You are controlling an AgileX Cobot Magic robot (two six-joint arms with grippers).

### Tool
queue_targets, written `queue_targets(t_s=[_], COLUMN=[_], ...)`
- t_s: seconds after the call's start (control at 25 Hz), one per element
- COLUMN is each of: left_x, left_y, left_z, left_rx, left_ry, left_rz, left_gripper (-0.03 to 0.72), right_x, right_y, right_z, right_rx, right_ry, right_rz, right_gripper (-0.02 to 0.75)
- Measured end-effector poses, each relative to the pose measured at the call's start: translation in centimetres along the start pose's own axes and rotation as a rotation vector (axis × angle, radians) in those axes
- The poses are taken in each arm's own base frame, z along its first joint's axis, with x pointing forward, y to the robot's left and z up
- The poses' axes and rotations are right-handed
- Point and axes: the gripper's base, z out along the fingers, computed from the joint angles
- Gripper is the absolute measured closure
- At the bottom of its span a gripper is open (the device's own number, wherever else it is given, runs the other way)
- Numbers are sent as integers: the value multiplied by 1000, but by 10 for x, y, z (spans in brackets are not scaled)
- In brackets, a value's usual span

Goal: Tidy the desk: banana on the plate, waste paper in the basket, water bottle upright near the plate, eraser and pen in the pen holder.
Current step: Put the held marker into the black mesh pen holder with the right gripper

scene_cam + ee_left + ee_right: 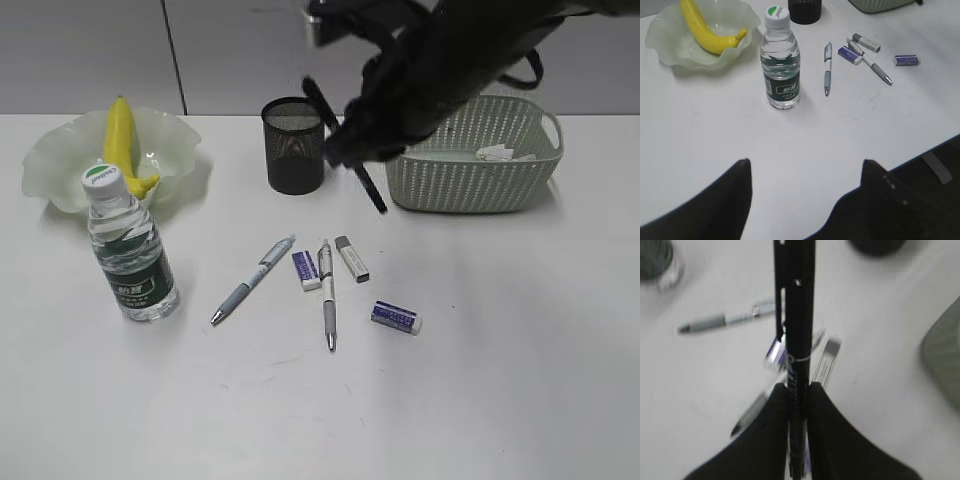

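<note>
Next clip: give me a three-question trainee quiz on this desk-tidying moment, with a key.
1. True or false: the banana lies in the plate.
2. What does the right gripper hold? A) eraser B) black pen C) waste paper
3. How many erasers lie on the desk?

Key: 1 true. 2 B. 3 three; the water bottle stands upright beside the plate.
</note>
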Motion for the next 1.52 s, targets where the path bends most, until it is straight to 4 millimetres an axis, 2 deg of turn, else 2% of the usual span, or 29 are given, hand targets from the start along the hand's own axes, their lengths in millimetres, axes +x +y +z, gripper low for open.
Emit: queue_targets(t_s=[0.12,0.24,0.4,0.52,0.76,0.96,1.16,1.28,1.4,1.52], left_x=[0,0,0,0,0,0,0,0,0,0], left_y=[0,0,0,0,0,0,0,0,0,0], left_z=[0,0,0,0,0,0,0,0,0,0], left_rx=[0,0,0,0,0,0,0,-1,-1,-1], left_ry=[0,0,0,0,0,0,0,0,0,0], left_rz=[0,0,0,0,0,0,0,0,0,0], left_gripper=[188,190,193,196,197,198,199,199,199,199], right_x=[-21,-37,-51,-50,-47,-46,-37,-34,-34,-33], right_y=[-6,-11,-18,-22,-37,-46,-45,-46,-46,-46], right_z=[-3,5,27,54,109,131,145,150,150,151], right_rx=[69,128,195,224,262,275,255,254,254,253], right_ry=[-229,-439,-698,-783,-817,-801,-718,-701,-701,-698], right_rz=[-21,-35,-27,-6,58,172,194,195,194,195], right_gripper=[651,651,651,651,651,651,651,590,417,286])
